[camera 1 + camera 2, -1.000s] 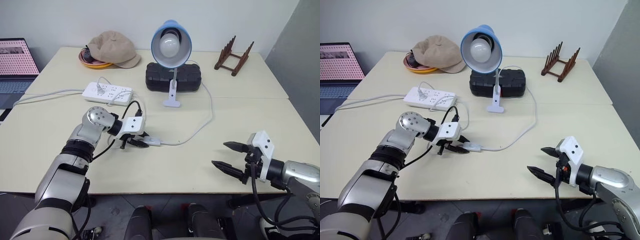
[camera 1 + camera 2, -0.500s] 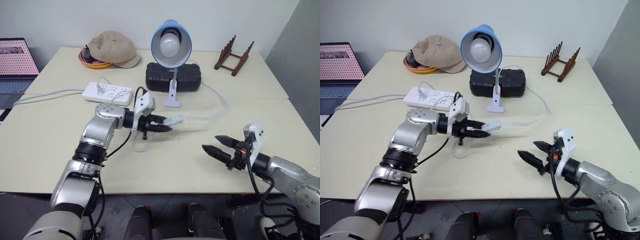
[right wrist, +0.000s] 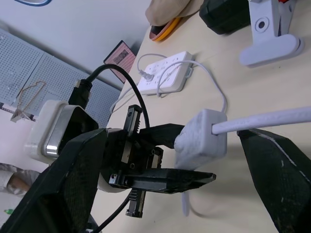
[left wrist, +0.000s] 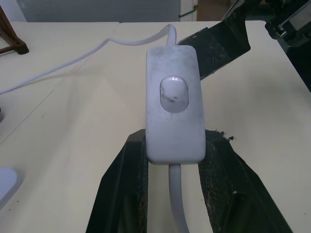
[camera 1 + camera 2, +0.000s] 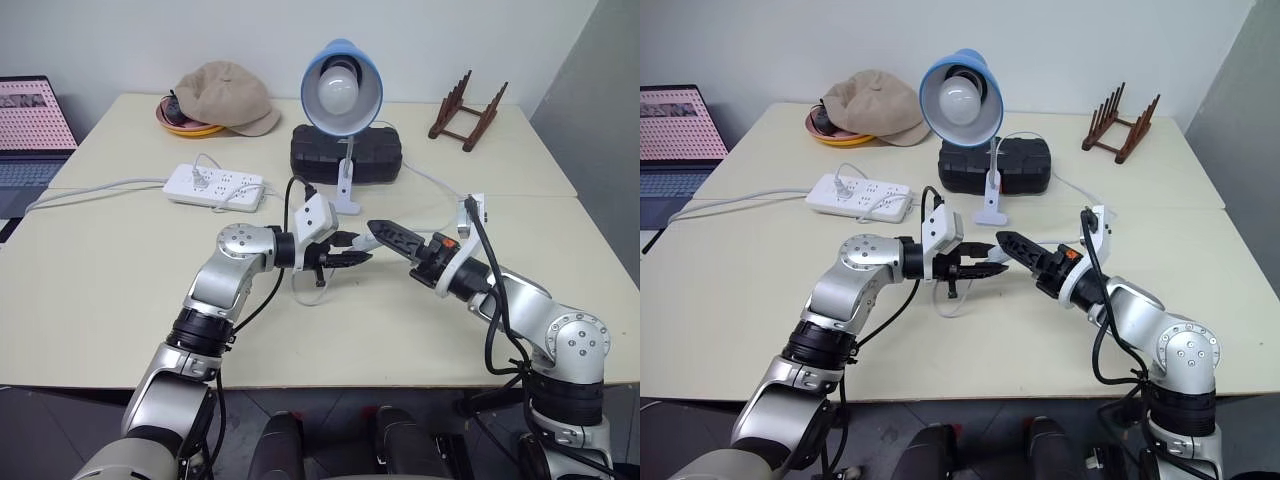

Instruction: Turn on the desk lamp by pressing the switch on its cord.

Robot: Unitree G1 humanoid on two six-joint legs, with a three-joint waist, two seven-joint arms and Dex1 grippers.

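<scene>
Two wide-apart black fingers (image 3: 73, 184) of the right gripper (image 3: 175, 179) frame the scene. Between them, just ahead, the left gripper (image 3: 160, 155) clamps the white switch (image 3: 200, 138) above the tabletop (image 3: 272, 87). The thin white cord (image 3: 265, 120) leaves the switch toward one finger. Beyond lie a white power strip (image 3: 167, 73) with a plug in it, the lamp's white clip base (image 3: 269, 43), a black case (image 3: 228, 14) and a tan cap (image 3: 167, 12).
</scene>
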